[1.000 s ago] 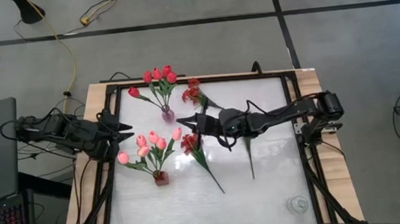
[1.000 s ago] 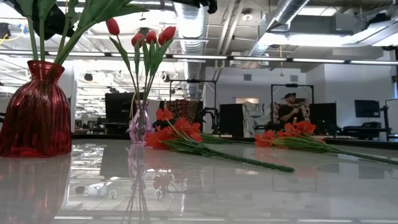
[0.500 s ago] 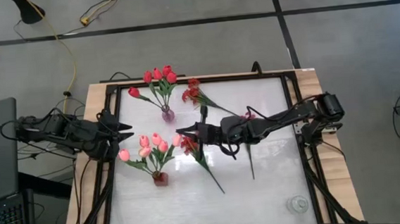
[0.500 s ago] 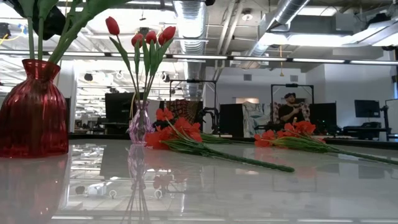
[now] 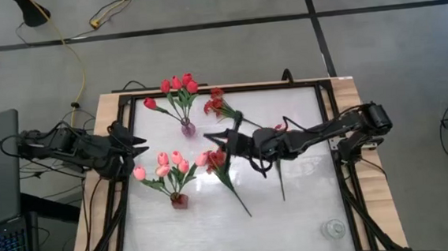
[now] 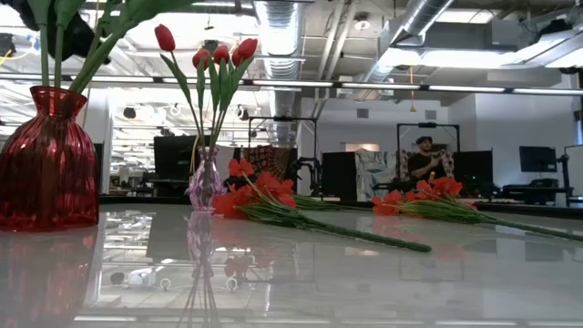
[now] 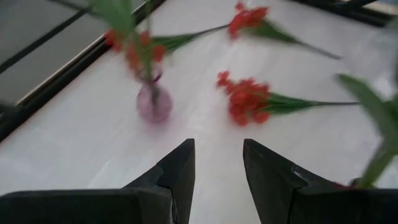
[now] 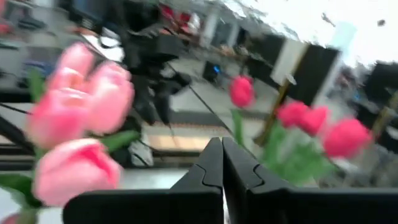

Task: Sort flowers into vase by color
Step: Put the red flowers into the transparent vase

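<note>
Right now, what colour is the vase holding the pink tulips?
Dark red; the vase shows best in the low view.

Table front (image 5: 216,237) lies open; red sprays (image 5: 217,159) block the middle

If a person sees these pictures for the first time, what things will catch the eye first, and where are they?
Two small bouquets stand out first: pink tulips in a red vase on the table's left half, and red tulips in a purple vase near the far edge. Red blossom sprays lie flat mid-table. The right tool, shut, reaches over them, while the left tool waits at the left edge.
</note>
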